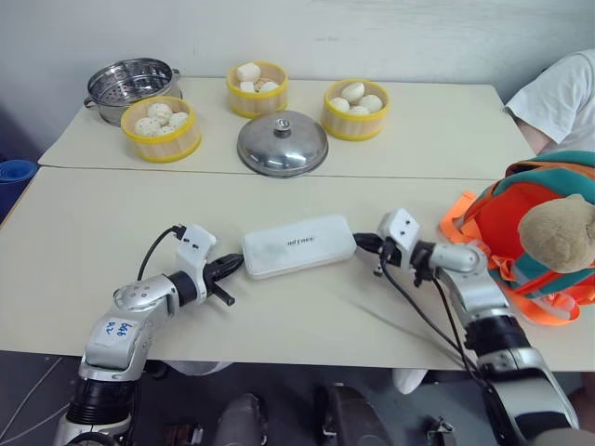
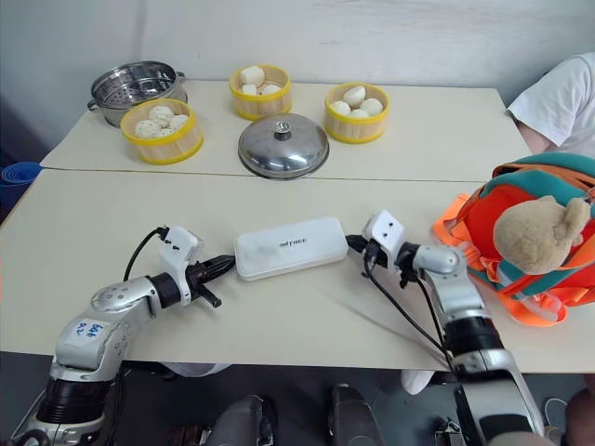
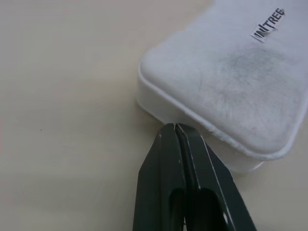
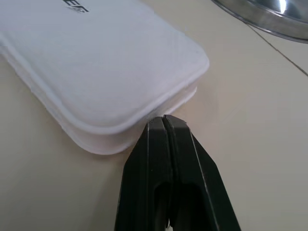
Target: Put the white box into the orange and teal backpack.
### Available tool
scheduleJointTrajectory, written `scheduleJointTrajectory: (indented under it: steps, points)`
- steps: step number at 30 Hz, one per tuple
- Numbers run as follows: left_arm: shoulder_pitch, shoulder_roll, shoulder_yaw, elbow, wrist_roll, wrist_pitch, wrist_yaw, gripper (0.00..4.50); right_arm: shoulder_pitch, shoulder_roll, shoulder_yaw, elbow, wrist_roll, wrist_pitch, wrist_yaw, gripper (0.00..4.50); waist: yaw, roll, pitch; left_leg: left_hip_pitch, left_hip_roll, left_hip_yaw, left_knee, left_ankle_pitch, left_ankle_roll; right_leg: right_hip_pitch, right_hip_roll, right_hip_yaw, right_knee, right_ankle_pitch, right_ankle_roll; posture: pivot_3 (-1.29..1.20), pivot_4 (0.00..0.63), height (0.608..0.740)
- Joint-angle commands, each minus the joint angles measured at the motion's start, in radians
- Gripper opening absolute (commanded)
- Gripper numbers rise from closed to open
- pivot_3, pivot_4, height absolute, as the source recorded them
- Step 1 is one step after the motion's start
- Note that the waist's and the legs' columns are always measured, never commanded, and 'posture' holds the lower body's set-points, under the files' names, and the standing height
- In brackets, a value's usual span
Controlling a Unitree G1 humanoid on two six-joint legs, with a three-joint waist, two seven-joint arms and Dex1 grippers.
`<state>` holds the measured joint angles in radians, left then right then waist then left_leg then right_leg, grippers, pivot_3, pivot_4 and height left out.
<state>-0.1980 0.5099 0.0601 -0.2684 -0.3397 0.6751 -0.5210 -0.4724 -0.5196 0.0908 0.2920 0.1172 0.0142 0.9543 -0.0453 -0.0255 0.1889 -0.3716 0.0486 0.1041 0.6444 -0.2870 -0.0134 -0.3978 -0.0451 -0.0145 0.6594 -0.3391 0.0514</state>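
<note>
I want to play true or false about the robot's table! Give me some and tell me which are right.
1. The white box lies flat on the table. True.
2. The box is already inside the backpack. False: it lies on the table, apart from the backpack.
3. Both the left gripper and the right gripper have their fingers shut. True.
4. The metal lid covers the steel pot. False: it sits on the table.
5. Three yellow baskets hold buns. True.
</note>
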Motion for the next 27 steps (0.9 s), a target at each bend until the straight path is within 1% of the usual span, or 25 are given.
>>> scheduleJointTrajectory:
  steps: [1,5,8,11,13,15,16,17,18,20,22,24,25,27]
  points:
    - [-0.001,-0.004,-0.025,-0.054,-0.031,-0.021,-0.051,0.05,0.066,-0.042,-0.011,-0.219,0.066,0.093,0.043,0.00,0.002,0.000,0.000,0.000,0.000,0.000,0.000,0.000,0.000,0.000,0.000,0.000,0.000,0.000,0.000,0.00,0.150,0.740]
    - [0.048,0.016,-0.044,-0.110,-0.055,0.014,-0.092,0.05,0.209,-0.104,-0.047,-0.420,0.110,0.228,0.031,0.00,0.003,0.000,0.000,0.000,0.001,0.000,-0.001,-0.001,0.000,0.000,0.000,0.000,0.000,0.000,0.000,0.00,0.150,0.740]
    - [0.081,0.026,-0.032,-0.144,-0.064,0.031,-0.097,0.05,0.283,-0.138,-0.069,-0.499,0.126,0.285,0.025,0.00,0.006,0.000,0.000,0.001,0.001,0.000,-0.001,-0.001,0.000,0.001,0.000,0.000,-0.001,0.000,0.000,0.00,0.150,0.740]
    - [0.108,0.037,-0.008,-0.157,-0.065,0.044,-0.092,0.05,0.344,-0.183,-0.068,-0.556,0.131,0.294,0.054,0.00,0.011,0.000,0.000,0.001,0.001,-0.001,-0.001,-0.004,0.004,0.001,0.000,0.000,-0.001,0.000,0.000,0.00,0.150,0.740]
    - [0.121,0.049,0.024,-0.163,-0.120,0.101,-0.113,0.05,0.362,-0.203,-0.065,-0.554,0.105,0.268,0.049,0.00,0.012,0.000,0.000,0.001,0.000,-0.001,0.000,-0.004,0.005,0.002,0.000,0.000,-0.001,0.000,0.000,0.00,0.150,0.740]
    - [0.134,0.085,0.060,-0.166,-0.159,0.144,-0.139,0.44,0.372,-0.252,-0.046,-0.516,0.023,0.207,0.044,0.00,0.012,0.000,0.000,0.001,0.000,-0.001,0.000,-0.004,0.005,0.002,0.000,0.000,-0.001,0.000,0.000,0.00,0.150,0.740]
    - [0.136,0.110,0.073,-0.163,-0.180,0.173,-0.155,0.65,0.375,-0.268,-0.043,-0.495,0.003,0.181,0.044,0.00,0.013,0.000,0.000,0.001,0.000,-0.001,0.000,-0.004,0.005,0.002,0.000,0.000,-0.001,0.000,0.000,0.00,0.150,0.740]
    - [0.133,0.133,0.103,-0.153,-0.232,0.233,-0.178,0.95,0.376,-0.274,-0.052,-0.478,0.003,0.172,0.038,0.00,0.014,0.000,0.000,0.001,0.000,-0.001,0.000,-0.004,0.005,0.001,0.000,0.000,-0.001,0.000,0.000,0.00,0.150,0.740]
    - [0.126,0.154,0.132,-0.138,-0.288,0.304,-0.197,1.28,0.373,-0.277,-0.058,-0.463,0.008,0.162,0.035,0.00,0.015,-0.001,0.000,0.001,0.000,-0.001,0.000,-0.004,0.005,0.001,0.000,0.000,-0.001,0.000,-0.001,0.00,0.150,0.740]
    - [0.082,0.214,0.170,-0.078,-0.402,0.541,-0.227,1.98,0.360,-0.288,-0.061,-0.434,0.009,0.139,0.043,0.00,0.015,-0.001,0.000,0.001,0.000,-0.002,0.000,-0.004,0.005,0.002,0.000,-0.001,-0.001,0.000,-0.001,0.00,0.150,0.740]
    - [-0.002,0.216,0.221,0.018,-0.485,0.685,-0.230,2.57,0.339,-0.293,-0.056,-0.404,0.007,0.114,0.056,0.00,0.015,-0.001,0.000,0.001,0.000,-0.003,0.001,-0.004,0.005,0.003,0.000,-0.001,-0.001,0.000,-0.001,0.00,0.150,0.740]
    - [-0.100,0.197,0.252,0.127,-0.502,0.777,-0.205,3.18,0.313,-0.296,-0.046,-0.372,0.003,0.089,0.070,0.00,0.018,-0.001,0.000,0.002,0.000,-0.003,0.003,-0.003,0.005,0.003,0.000,-0.002,-0.001,0.000,-0.001,0.00,0.150,0.740]
    - [-0.167,0.217,0.231,0.210,-0.526,0.852,-0.222,3.49,0.293,-0.296,-0.039,-0.351,-0.002,0.070,0.078,0.00,0.019,-0.002,0.001,0.001,-0.001,-0.005,0.003,-0.003,0.005,0.004,0.000,-0.003,-0.001,0.000,0.000,0.00,0.150,0.740]
    - [-0.254,0.279,0.145,0.306,-0.585,0.926,-0.273,4.12,0.258,-0.294,-0.025,-0.313,-0.012,0.034,0.091,0.00,0.017,-0.003,0.002,0.001,-0.001,-0.005,0.004,-0.003,0.005,0.004,0.000,-0.003,-0.001,0.000,0.000,0.00,0.150,0.740]
